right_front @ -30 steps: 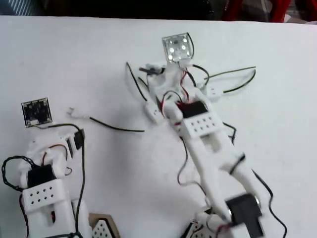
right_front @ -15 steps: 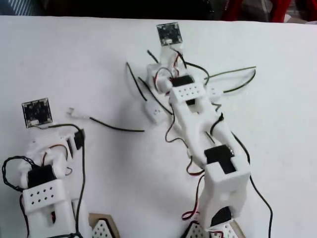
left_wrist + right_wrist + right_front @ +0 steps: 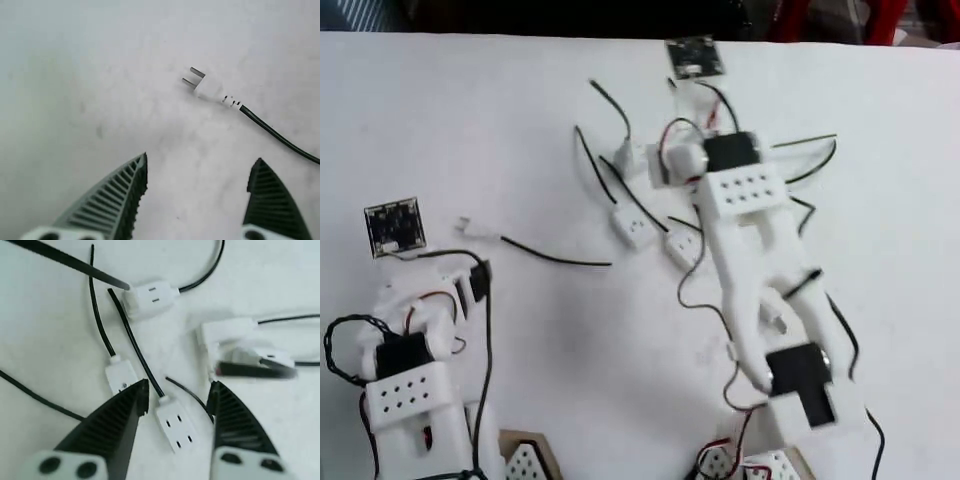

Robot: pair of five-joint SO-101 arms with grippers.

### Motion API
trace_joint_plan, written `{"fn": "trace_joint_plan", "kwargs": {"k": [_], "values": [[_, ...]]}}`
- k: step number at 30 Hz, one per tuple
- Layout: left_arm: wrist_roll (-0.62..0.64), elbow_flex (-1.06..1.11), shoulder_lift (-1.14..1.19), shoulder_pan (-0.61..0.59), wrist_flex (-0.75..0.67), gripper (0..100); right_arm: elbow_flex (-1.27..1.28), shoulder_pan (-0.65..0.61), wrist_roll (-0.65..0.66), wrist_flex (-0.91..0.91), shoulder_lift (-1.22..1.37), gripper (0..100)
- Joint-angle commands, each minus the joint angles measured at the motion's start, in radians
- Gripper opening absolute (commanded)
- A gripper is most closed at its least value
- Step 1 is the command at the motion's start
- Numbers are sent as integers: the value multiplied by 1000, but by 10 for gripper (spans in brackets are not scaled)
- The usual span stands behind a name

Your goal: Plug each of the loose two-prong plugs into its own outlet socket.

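A loose white two-prong plug (image 3: 205, 86) on a black cord lies flat on the white table, prongs pointing away from its cord. My left gripper (image 3: 201, 159) stands open a short way back from it, holding nothing. In the high view this plug (image 3: 468, 226) lies just beyond the left arm (image 3: 410, 340). My right gripper (image 3: 180, 384) is open above a cluster of white outlet sockets: one with two slots (image 3: 150, 296), one with several holes (image 3: 176, 427) between the fingers, and a small block (image 3: 121, 374). The right arm (image 3: 750, 250) stretches over the table's middle.
Black cords (image 3: 605, 170) loop around the sockets (image 3: 632, 228) at the centre, and more cords (image 3: 810, 160) trail off to the right. A blurred white block and plug (image 3: 235, 335) lie beside the right gripper. The table's far edge (image 3: 520, 35) runs behind.
The right arm has swung farther out and to the right, turning its wrist, and a socket under it has come into sight. The left arm and its plug have stayed put.
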Motion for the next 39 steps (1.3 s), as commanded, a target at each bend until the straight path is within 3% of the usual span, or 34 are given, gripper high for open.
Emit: {"fn": "trace_joint_plan", "kwargs": {"k": [1,5,10,15,27,39], "values": [[6,-6,-19,-2,-20,316,-51,74,9,117,-124,187],[6,-5,-19,-2,-20,316,-49,196,34,206,-154,187],[6,-5,-19,-2,-20,316,-3,326,241,298,-153,190],[6,-5,-19,-2,-20,316,183,372,338,302,-153,190],[6,-3,-19,-2,-20,316,592,363,577,-58,-153,191],[6,-3,-19,-4,-20,316,741,302,577,-288,-54,191]]}}
